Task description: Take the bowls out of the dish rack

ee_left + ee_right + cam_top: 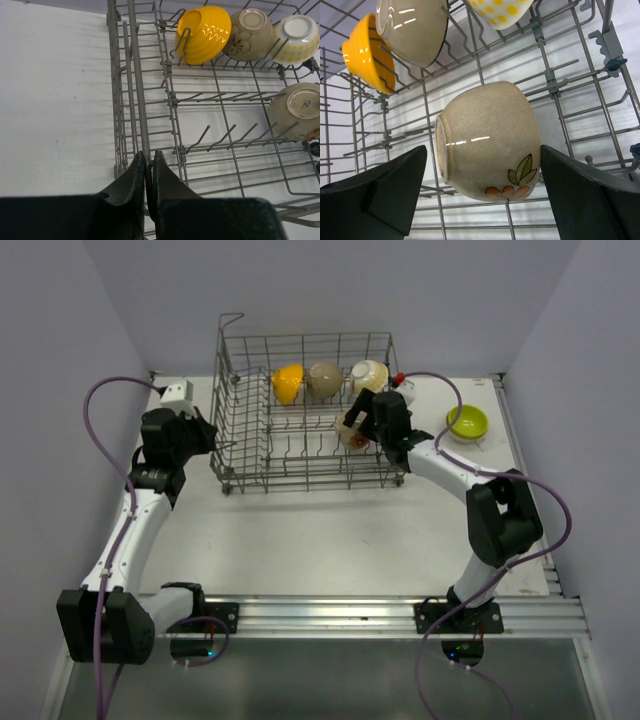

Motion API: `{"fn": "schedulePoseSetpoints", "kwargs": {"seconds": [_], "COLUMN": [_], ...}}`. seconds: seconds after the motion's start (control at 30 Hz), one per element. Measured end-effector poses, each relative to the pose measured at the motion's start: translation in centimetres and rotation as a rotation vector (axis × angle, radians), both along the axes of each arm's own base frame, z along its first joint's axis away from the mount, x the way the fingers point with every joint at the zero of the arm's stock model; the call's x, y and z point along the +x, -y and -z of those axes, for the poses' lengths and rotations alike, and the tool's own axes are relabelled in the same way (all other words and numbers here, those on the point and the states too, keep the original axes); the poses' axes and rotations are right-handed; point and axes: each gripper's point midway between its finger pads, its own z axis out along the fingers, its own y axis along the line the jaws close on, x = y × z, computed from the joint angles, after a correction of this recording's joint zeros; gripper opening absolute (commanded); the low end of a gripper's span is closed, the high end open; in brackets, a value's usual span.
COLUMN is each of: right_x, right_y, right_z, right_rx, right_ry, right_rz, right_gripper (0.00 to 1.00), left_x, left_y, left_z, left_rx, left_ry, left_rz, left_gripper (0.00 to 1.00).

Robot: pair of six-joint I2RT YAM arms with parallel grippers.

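Speckled bowl [487,135]: lies on its side on the floor wires of the dish rack [228,420], in the rack's right half and nearer the front than the other bowls.
Axis: runs across the right wrist view, with the flat foot on the left side of that view and the wider end on the right.
Right gripper [482,150]: fully released. It straddles the bowl with one finger just beside the foot and the other just beside the wide end. I cannot tell if either touches.
Turning point: closing would press along the bowl's axis, foot to mouth, so the hold looks likely to depend on square contact.
Nearer arm: the right one, by far.
Neighbours: a yellow bowl [202,34], a brown bowl [247,32] and a dotted bowl [297,32] stand in a row along the back, apart from the speckled bowl.
Edges: upright tines [220,135] and the tall grid sides hem the bowl in, so the free way out seems to be upward.
Left gripper [149,160]: clenched on the rack's left wall wire, apparently steadying it.
Open room: bare table [330,530] in front and to the right, where a green bowl [467,421] sits.
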Motion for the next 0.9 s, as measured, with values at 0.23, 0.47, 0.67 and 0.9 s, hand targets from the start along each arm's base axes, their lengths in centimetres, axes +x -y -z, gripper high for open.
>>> {"fn": "schedulePoseSetpoints", "kwargs": {"seconds": [0.23,0.47,0.67,0.9], "right_x": [0.6,0.9,0.9,1.1], "right_y": [-0.6,-1.6,-2.1,-1.9], "right_z": [-1.0,-0.4,-0.1,-0.3], "right_rx": [0.011,0.06,0.172,0.294], "right_ry": [0.047,0.034,0.035,0.053], "right_rz": [-0.031,-0.095,-0.123,-0.15], "right_gripper": [0.99,0.96,0.86,0.71], "left_x": [0.0,0.0,0.0,0.0], "left_y": [0.1,0.1,0.2,0.2], "left_z": [0.0,0.0,0.0,0.0], "left_rx": [0.001,0.002,0.005,0.014], "left_ry": [0.0,0.0,0.0,0.001], "left_rz": [0.002,0.002,0.002,-0.002], "left_gripper": [0.0,0.0,0.0,0.0]}}
